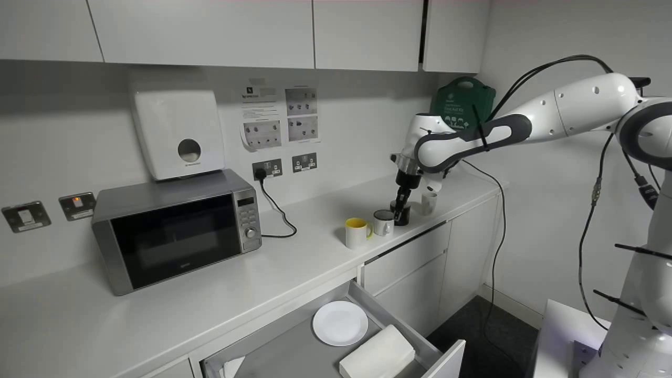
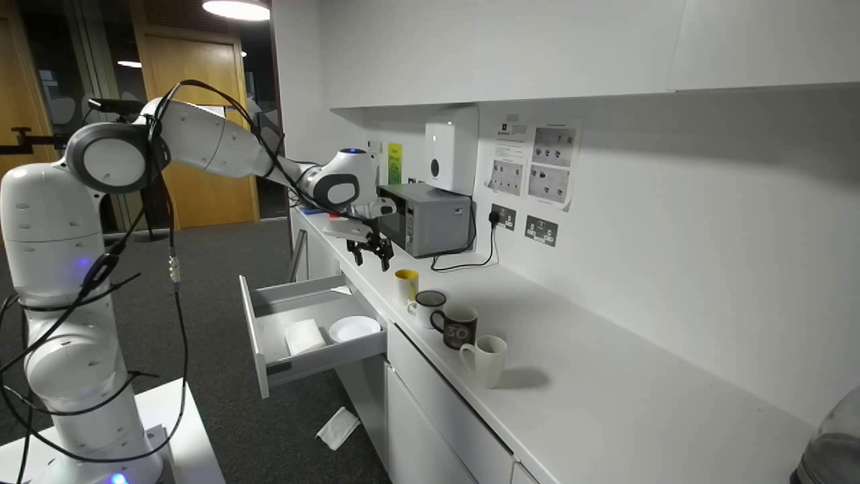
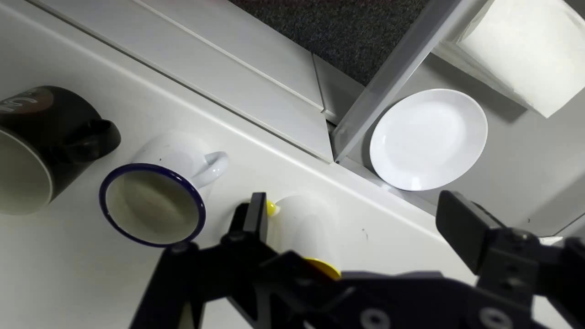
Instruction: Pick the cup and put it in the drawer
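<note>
On a white counter [image 1: 157,315], a grey, dark-fronted microwave [image 1: 178,226] with a cord [image 1: 278,236] to a wall socket [image 1: 273,167]; just above, a white dispenser [image 1: 176,126] with printed sheets [image 1: 302,102] beside it, and at the far end a green first aid kit [image 1: 462,100]. Close together in a row, all upright: a dark-rimmed mug [image 2: 431,314], a black mug [image 2: 459,329] and a plain white mug [image 2: 489,363]. Lower down, a round white plate [image 1: 340,323] near a white packet [image 1: 378,353]; on dark carpet [image 2: 282,437], a flat white bundle [image 2: 338,428]; farther back, a wooden door [image 2: 195,64].
</note>
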